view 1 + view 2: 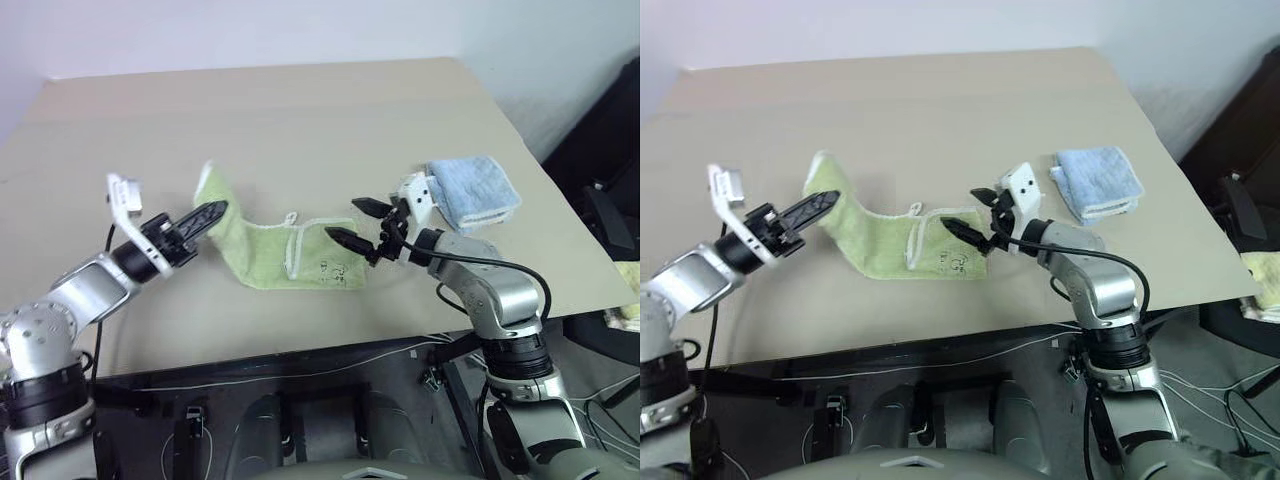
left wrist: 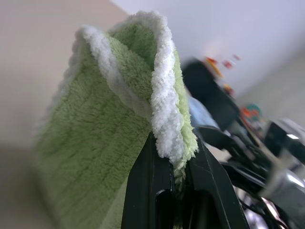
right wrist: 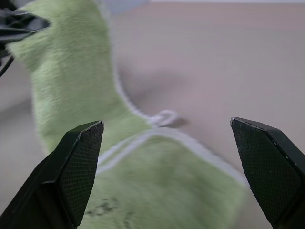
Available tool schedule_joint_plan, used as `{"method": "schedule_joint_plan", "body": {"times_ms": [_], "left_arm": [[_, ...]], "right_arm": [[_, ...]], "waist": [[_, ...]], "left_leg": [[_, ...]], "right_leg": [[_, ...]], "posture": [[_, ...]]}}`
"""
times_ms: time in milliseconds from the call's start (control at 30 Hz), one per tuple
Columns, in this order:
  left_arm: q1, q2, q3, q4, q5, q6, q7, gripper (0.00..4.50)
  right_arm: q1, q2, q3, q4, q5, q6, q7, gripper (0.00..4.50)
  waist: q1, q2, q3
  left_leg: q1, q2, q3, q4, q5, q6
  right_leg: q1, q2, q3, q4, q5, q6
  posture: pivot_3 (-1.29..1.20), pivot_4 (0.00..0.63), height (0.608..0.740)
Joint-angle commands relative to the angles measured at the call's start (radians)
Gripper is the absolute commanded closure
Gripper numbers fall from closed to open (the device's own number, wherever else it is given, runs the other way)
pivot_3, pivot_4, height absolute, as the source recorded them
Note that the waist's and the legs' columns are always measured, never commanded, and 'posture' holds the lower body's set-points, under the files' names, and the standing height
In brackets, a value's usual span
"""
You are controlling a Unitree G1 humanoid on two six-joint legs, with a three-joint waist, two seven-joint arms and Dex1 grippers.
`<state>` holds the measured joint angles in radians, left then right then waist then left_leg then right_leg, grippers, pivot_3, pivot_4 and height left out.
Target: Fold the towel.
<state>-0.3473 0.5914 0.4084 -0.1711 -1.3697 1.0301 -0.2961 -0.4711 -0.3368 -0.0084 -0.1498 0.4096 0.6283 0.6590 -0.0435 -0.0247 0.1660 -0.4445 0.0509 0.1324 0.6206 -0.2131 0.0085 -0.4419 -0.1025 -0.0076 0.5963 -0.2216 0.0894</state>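
From the head views, the towel [image 1: 285,250] is lime-green terry with white trim, a small white loop [image 1: 291,217] and a dark mark; one end lies on the tan tabletop [image 1: 300,110] while the other rises to the left gripper [image 1: 212,212]. The right gripper [image 1: 358,222] hangs spread wide above the flat end. A folded blue towel [image 1: 472,190] lies to the right, well apart.

In the left wrist view, the fingers [image 2: 152,191] are clamped on the trimmed edge (doubled over).

The right wrist view shows both pads [image 3: 78,167] apart, touching nothing.
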Motion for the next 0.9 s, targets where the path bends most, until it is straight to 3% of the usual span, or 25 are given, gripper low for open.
{"method": "schedule_joint_plan", "body": {"times_ms": [33, 200, 567, 900], "left_arm": [[-0.042, 0.038, -0.058, 0.016, 0.017, 0.043, -0.082, 4.49], [-0.169, 0.057, -0.145, 0.117, 0.039, 0.121, -0.165, 4.49], [-0.337, -0.012, -0.376, 0.237, 0.289, 0.113, -0.376, 4.49], [-0.377, -0.075, -0.426, 0.271, 0.413, 0.093, -0.501, 4.49]], "right_arm": [[0.026, -0.033, -0.053, -0.024, 0.001, -0.02, -0.028, 0.0], [0.04, -0.053, -0.075, -0.05, 0.006, -0.022, -0.054, 0.0], [0.063, -0.064, -0.115, -0.085, 0.021, -0.002, -0.116, 0.0], [0.088, -0.084, -0.118, -0.134, 0.032, 0.041, -0.138, 0.0]], "waist": [[-0.002, 0.0, 0.0], [0.001, 0.0, 0.0], [0.004, 0.0, 0.0], [0.004, 0.0, 0.0]], "left_leg": [[0.0, 0.0, 0.0, 0.0, 0.0, 0.0], [0.0, 0.001, 0.001, 0.003, 0.002, 0.002], [0.0, 0.001, -0.001, 0.009, 0.002, 0.003], [0.0, 0.001, -0.001, 0.01, 0.002, 0.003]], "right_leg": [[0.0, 0.001, 0.0, 0.0, 0.0, 0.0], [0.0, 0.005, -0.001, 0.003, 0.0, 0.001], [0.004, 0.005, -0.001, 0.003, 0.0, 0.002], [0.004, 0.005, -0.001, 0.004, 0.0, 0.002]], "posture": [[0.0, 0.15, 0.74], [0.0, 0.15, 0.74], [0.0, 0.15, 0.74], [0.0, 0.15, 0.74]]}}
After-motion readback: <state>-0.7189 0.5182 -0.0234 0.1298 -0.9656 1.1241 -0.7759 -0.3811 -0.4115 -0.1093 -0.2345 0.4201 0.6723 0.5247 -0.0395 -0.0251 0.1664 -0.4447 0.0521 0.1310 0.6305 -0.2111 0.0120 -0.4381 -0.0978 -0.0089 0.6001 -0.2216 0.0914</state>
